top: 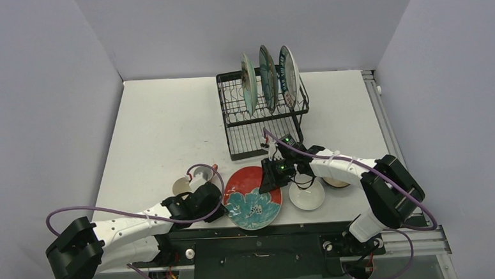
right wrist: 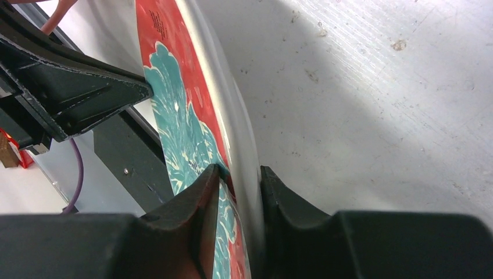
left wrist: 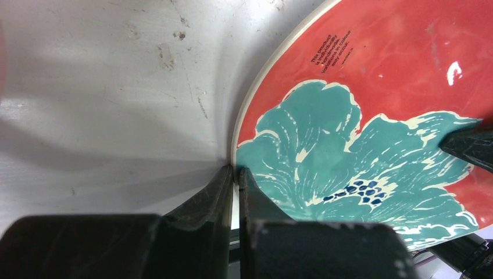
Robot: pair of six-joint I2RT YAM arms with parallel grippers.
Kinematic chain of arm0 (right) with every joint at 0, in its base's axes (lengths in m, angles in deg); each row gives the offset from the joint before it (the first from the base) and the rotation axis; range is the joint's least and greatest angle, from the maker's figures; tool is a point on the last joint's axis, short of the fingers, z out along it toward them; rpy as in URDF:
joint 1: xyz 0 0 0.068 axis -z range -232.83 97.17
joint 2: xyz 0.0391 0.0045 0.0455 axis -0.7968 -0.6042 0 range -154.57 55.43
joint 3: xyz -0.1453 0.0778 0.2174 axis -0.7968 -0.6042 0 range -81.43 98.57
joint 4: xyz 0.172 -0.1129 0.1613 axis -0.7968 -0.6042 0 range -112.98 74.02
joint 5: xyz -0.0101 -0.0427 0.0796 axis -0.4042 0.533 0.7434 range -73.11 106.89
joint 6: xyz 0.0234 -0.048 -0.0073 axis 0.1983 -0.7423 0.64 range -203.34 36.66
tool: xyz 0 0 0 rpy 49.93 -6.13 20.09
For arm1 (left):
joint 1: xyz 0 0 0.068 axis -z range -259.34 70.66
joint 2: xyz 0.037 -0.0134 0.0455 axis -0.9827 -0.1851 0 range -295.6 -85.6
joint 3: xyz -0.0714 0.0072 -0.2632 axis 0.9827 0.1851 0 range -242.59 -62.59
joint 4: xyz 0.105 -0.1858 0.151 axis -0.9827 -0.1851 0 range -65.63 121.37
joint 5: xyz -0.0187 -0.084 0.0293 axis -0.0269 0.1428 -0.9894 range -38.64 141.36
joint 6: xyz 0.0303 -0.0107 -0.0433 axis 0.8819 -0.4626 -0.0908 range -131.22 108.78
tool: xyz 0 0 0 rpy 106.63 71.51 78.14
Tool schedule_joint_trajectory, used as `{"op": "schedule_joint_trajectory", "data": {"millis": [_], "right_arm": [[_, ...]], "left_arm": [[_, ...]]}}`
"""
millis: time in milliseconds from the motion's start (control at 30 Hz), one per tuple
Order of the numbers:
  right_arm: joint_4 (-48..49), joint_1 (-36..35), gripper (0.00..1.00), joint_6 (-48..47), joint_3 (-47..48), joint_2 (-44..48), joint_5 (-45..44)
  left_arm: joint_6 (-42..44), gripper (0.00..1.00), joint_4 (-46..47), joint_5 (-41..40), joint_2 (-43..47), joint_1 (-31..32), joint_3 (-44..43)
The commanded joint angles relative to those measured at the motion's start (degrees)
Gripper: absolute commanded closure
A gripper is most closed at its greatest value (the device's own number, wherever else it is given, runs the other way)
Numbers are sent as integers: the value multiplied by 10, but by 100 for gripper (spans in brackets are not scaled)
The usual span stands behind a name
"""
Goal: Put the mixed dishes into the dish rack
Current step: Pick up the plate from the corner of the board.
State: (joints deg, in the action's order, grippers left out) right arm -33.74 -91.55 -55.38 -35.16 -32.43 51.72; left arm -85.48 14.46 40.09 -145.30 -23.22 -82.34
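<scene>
The red plate [top: 251, 203] with the teal flower sits at the near edge of the table [top: 168, 131], between the two arms and well short of the dish rack [top: 251, 139]. The left gripper [left wrist: 234, 173] has its fingers pinched tight on the plate's left rim. The right gripper [right wrist: 238, 170] straddles the opposite rim, one finger on the painted face and the other against the underside, closed narrow on it. A white bowl [top: 307, 197] lies just beside the plate, and three plates [top: 268, 77] stand upright in the rack's slots.
</scene>
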Motion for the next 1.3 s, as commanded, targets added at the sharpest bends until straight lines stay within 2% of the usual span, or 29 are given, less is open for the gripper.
{"op": "schedule_joint_trajectory", "data": {"millis": [0, 467, 700, 833, 1033, 1267], "right_arm": [[16, -13, 98, -6, -4, 3, -18], [17, -1, 100, 20, -8, 75, -48], [19, 12, 100, 33, -22, 113, -63], [22, 18, 100, 42, -32, 128, -73], [31, 23, 100, 58, -44, 150, -78], [38, 37, 100, 72, -51, 182, -74]], "left_arm": [[24, 100, -72, 11, -28, 2, 20], [35, 100, -84, 5, -18, 1, 6], [36, 96, -88, 2, -15, 1, 1], [37, 90, -90, 0, -14, 1, -1], [43, 75, -98, -2, -9, 1, -16], [63, 62, -117, -5, 16, 0, -48]]}}
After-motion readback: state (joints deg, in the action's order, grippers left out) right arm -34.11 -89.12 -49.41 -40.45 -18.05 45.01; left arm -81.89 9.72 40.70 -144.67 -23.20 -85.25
